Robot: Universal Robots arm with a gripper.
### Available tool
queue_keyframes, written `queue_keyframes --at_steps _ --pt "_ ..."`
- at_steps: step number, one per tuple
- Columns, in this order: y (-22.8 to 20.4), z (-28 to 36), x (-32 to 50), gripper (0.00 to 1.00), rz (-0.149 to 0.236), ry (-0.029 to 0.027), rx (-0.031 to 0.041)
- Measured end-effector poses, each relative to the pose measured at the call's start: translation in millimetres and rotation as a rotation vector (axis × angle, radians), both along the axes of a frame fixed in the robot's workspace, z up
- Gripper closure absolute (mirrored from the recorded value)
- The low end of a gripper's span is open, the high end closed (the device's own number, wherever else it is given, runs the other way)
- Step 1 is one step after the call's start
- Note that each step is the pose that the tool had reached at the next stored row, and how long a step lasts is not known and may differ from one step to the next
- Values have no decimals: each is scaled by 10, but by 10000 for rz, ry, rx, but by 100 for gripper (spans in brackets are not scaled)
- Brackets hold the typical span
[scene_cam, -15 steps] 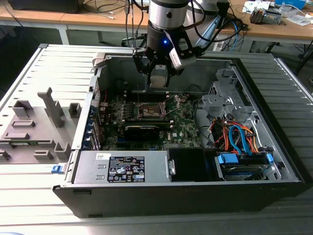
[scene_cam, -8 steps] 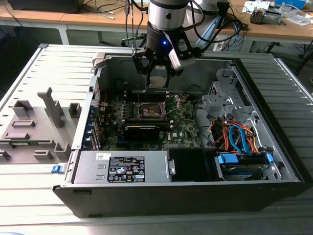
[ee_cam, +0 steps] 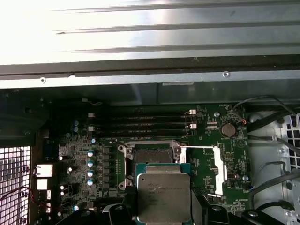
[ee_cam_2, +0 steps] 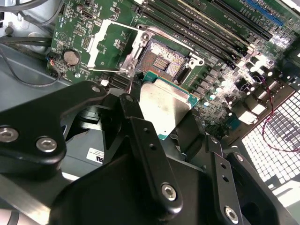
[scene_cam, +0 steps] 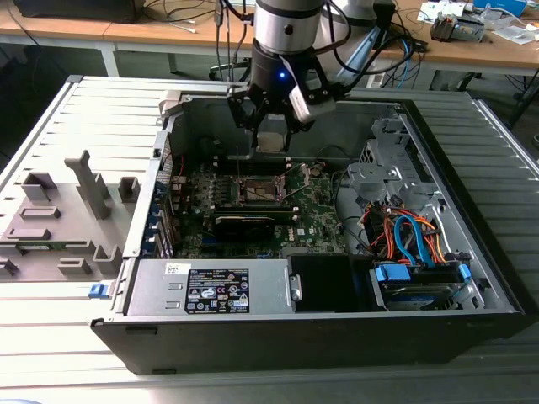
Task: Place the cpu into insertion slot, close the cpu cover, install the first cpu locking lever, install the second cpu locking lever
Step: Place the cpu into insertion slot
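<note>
My gripper hangs inside an open computer case, shut on the cpu, a flat square chip with a silvery top. In both wrist views the cpu sits between black fingers, level and held by two opposite edges. The insertion slot lies open on the green board, below the chip and slightly offset from it. The cpu cover is flipped back beside the slot, its window showing bare board. A thin wire lever juts out near the cover.
Long black memory slots run along one side of the socket. A grey power supply fills the case's front, with a drive bay and coloured cables at the exterior view's right. A grey fixture stands outside, left.
</note>
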State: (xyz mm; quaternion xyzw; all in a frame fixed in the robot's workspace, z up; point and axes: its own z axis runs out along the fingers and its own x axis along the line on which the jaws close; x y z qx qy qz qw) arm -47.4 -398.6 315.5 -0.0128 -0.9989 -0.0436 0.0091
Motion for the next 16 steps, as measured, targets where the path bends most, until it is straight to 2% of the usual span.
queue_keyframes --at_steps 16 --pt "0 -77 -24 45 0 1 -27"
